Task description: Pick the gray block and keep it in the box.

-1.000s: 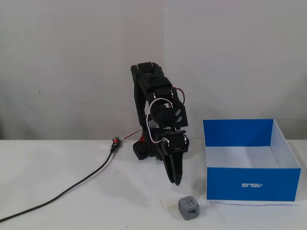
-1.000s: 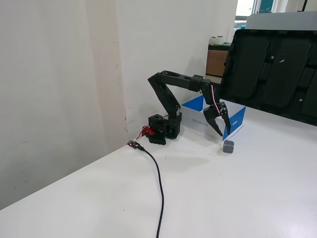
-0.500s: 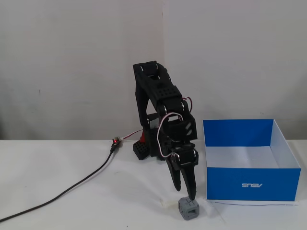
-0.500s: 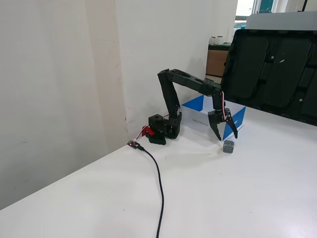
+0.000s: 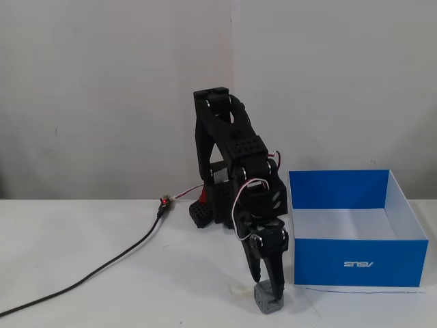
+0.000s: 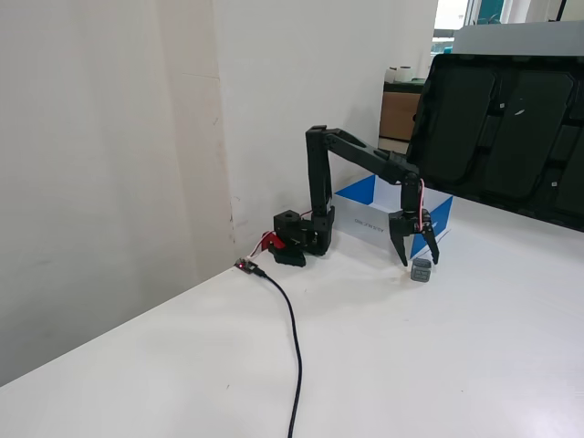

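Observation:
The gray block (image 5: 267, 302) is a small cube on the white table, just in front of the left front corner of the box (image 5: 355, 262). The box has a blue front and back and white sides and floor, with a white logo on its front. My black gripper (image 5: 270, 290) points straight down onto the block and hides its top in this fixed view. From the side, in the other fixed view, the gripper (image 6: 420, 262) is open, one finger on each side just above the block (image 6: 421, 271). The box (image 6: 442, 216) stands right behind it.
A black cable (image 5: 102, 266) runs from a small red-lit board (image 5: 164, 202) to the table's front left. The arm's base (image 5: 205, 213) stands by the wall. A large black panel (image 6: 511, 119) leans at the table's far side. A small white scrap (image 5: 237, 292) lies left of the block.
The arm has stretched forward and lowered. The gripper went from hanging behind and above the block to straddling it near the table. The block and the box have not moved.

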Robot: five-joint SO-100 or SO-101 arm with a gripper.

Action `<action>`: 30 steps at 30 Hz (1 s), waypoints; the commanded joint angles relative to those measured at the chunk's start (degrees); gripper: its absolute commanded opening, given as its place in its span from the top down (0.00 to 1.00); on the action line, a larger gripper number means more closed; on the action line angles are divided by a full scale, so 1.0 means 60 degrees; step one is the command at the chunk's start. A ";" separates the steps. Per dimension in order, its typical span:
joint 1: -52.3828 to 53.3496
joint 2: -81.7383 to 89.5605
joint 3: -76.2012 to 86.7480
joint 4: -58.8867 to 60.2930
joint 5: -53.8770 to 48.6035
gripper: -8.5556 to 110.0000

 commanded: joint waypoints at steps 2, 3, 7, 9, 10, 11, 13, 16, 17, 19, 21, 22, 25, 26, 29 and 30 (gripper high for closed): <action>-0.0044 -0.0161 -0.0688 -0.0337 -0.0132 0.73; -0.0029 -0.0264 -0.0703 -0.0381 -0.0132 0.74; 0.0015 -0.0586 -0.0820 -0.0498 -0.0132 0.75; 0.0015 -0.0674 -0.0864 -0.0527 -0.0132 0.75; 0.0015 -0.0703 -0.0864 -0.0557 -0.0132 0.76; 0.0015 -0.0747 -0.0879 -0.0557 -0.0132 0.77; 0.0000 -0.0835 -0.0908 -0.0586 -0.0132 0.80; -0.0015 -0.0879 -0.0967 -0.0659 -0.0146 0.82; -0.0015 -0.0879 -0.0996 -0.0659 -0.0146 0.82; -0.0015 -0.0820 -0.1113 -0.0659 -0.0161 0.84; 0.0000 -0.0645 -0.1172 -0.0659 -0.0161 0.85; 0.0000 -0.0513 -0.1216 -0.0601 -0.0176 0.85; -0.0029 0.0044 -0.1538 -0.0132 -0.0176 0.86; -0.0044 0.0249 -0.1685 0.0029 -0.0176 0.86; -0.0103 0.0850 -0.2402 0.0615 -0.0059 0.87; -0.0132 0.0996 -0.2754 0.0864 -0.0044 0.87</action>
